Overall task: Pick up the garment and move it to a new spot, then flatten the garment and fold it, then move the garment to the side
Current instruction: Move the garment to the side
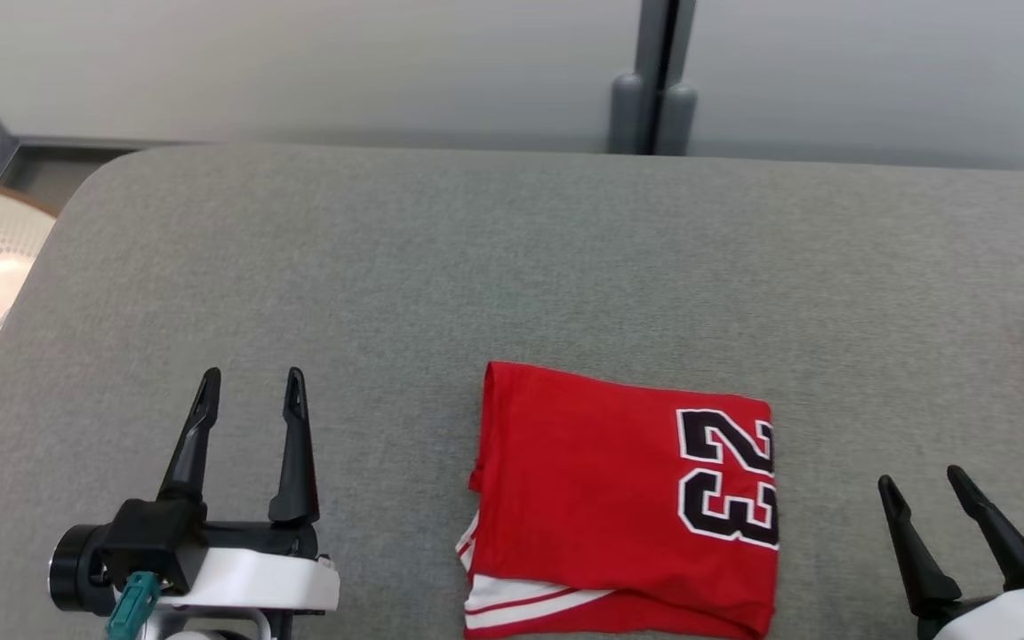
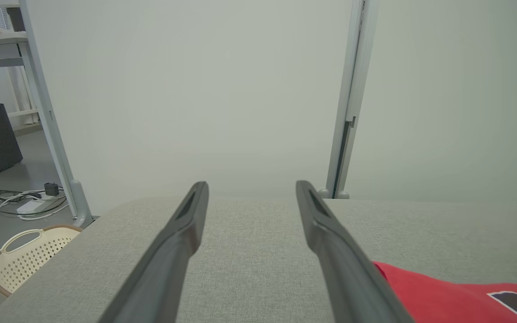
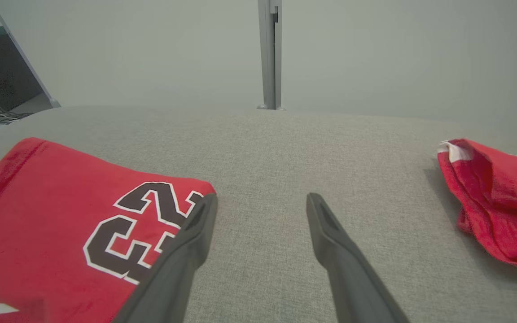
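We see folded red garment flat on grey cushion. Our left gripper wide apart, empty, left of garment; right gripper same, on other side.

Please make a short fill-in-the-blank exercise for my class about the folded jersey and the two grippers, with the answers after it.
1. The folded red jersey shows the number ____.
2. It lies ____ the left gripper and the right gripper.
3. Both grippers' fingers stand ____, holding nothing.
4. A crumpled red garment lies on the robot's ____ side.
Answers: 23; between; open; right.
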Robot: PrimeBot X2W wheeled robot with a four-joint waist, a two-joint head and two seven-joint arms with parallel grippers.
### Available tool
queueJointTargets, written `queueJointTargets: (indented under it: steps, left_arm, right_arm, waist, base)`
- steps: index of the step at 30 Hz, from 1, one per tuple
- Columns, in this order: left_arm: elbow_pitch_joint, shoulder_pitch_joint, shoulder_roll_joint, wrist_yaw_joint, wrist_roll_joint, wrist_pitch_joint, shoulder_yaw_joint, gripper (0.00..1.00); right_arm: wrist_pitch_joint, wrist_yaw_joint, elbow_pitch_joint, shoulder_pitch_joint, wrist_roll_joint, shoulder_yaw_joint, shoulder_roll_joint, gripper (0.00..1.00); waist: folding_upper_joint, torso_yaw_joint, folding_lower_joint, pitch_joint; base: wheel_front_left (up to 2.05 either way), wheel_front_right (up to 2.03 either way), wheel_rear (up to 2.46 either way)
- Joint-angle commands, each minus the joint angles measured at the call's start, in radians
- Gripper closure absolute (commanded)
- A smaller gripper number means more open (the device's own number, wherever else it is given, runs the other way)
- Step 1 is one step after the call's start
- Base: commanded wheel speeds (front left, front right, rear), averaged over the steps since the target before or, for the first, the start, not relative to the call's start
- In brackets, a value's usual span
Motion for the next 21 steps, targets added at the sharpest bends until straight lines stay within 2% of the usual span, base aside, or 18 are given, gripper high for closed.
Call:
queueJointTargets:
  steps: [1,6,13,14,15,16,21]
  left_arm:
    - [0.008,-0.028,-0.006,-0.001,0.007,-0.013,-0.003,0.0]
    - [0.025,-0.067,-0.031,-0.006,0.015,-0.036,-0.011,0.0]
    - [0.032,-0.091,-0.054,-0.019,0.009,-0.049,-0.006,0.0]
    - [0.036,-0.095,-0.055,-0.021,0.012,-0.051,-0.003,0.0]
    - [0.038,-0.097,-0.059,-0.023,0.009,-0.052,0.0,0.0]
    - [0.037,-0.099,-0.059,-0.023,0.012,-0.052,0.004,0.0]
    - [0.037,-0.111,-0.054,-0.038,0.038,-0.053,0.013,0.0]
  right_arm:
    - [-0.005,-0.001,0.034,-0.023,0.013,0.014,-0.005,0.0]
    - [-0.012,-0.001,0.118,-0.062,0.039,0.064,0.0,0.0]
    - [0.035,-0.001,0.206,-0.096,0.074,0.122,0.003,0.0]
    - [0.051,-0.001,0.222,-0.1,0.081,0.131,0.003,0.51]
    - [0.067,-0.001,0.231,-0.104,0.084,0.144,0.005,0.67]
    - [0.083,-0.001,0.239,-0.108,0.088,0.152,0.004,1.0]
    - [0.099,-0.002,0.206,-0.145,0.065,0.155,-0.026,1.0]
  waist:
    - [-0.0001,0.096,0.0,0.09]
    - [-0.0001,0.154,0.0,0.138]
    - [-0.0001,0.17,0.0,0.16]
    - [-0.0001,0.169,0.0,0.163]
    - [-0.0001,0.165,0.0,0.165]
    - [-0.0001,0.16,0.0,0.169]
    - [-0.0001,0.118,0.0,0.174]
  base:
    - [0.0,0.0,0.0]
    - [0.0,0.0,0.0]
    - [0.0,0.0,0.0]
    - [0.0,0.0,0.0]
    - [0.0,0.0,0.0]
    - [0.0,0.0,0.0]
    - [0.0,0.0,0.0]
